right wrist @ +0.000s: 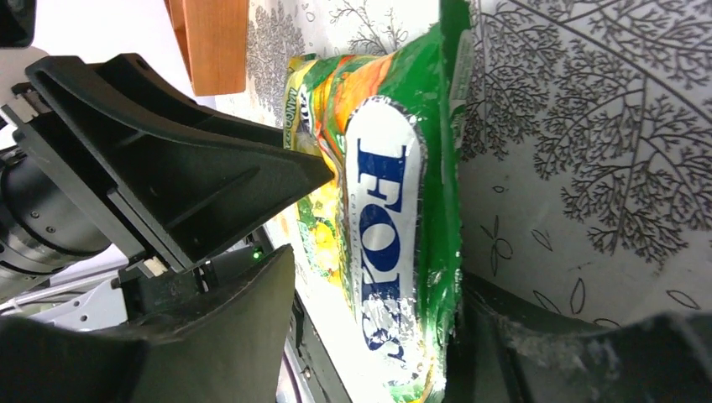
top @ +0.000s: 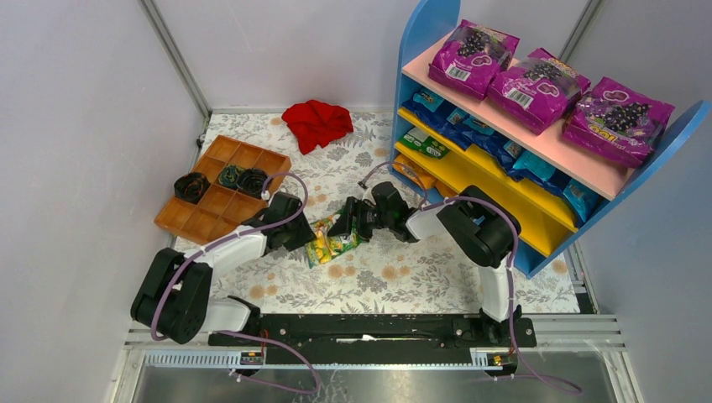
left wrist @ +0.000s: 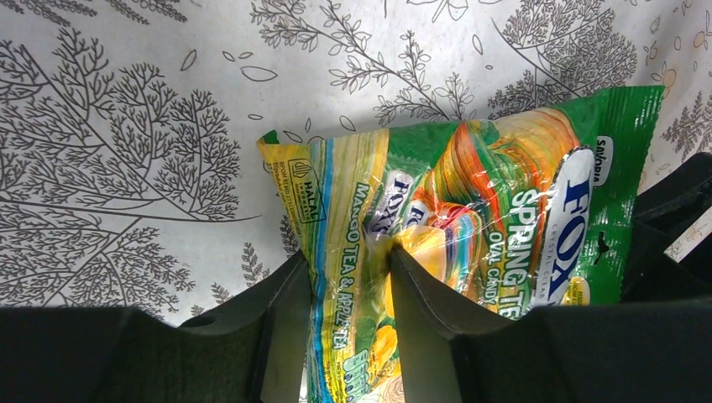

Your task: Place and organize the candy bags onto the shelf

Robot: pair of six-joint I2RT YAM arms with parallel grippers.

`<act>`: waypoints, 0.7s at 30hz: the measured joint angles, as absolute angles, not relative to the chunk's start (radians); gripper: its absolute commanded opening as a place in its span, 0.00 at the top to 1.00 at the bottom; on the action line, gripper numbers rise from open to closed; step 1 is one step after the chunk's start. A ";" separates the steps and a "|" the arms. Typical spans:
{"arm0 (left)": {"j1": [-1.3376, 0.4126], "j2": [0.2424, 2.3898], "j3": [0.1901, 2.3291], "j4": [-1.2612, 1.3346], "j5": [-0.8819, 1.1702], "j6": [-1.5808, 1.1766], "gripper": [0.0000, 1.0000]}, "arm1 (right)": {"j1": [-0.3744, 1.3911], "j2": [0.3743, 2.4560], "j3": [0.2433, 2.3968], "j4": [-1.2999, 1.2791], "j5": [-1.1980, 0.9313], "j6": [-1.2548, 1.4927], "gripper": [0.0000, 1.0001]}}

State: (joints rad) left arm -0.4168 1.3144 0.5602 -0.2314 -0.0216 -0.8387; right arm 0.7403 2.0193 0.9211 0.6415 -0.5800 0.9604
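Though near wooden tray [top: 252, 156], candy bag [top: 331, 244] in left tool [left wrist: 348, 285].

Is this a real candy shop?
Probably not: more likely a robot practice booth playing shop. Plain walls box in one table, a toy-like shelf holds candy bags, and the robot's left arm and right arm meet at a green candy bag.

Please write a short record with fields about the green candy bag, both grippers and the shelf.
bag: green candy bag, lying on the floral tablecloth
left gripper: pinching a fold of the bag
right gripper: open, one finger on each side of the bag
shelf: blue bags on yellow boards, three magenta bags on pink top
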 measured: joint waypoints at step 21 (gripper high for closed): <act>-0.415 1.112 0.868 -0.448 -0.053 -0.715 0.27 | 0.750 1.565 0.914 0.076 -0.327 0.523 0.97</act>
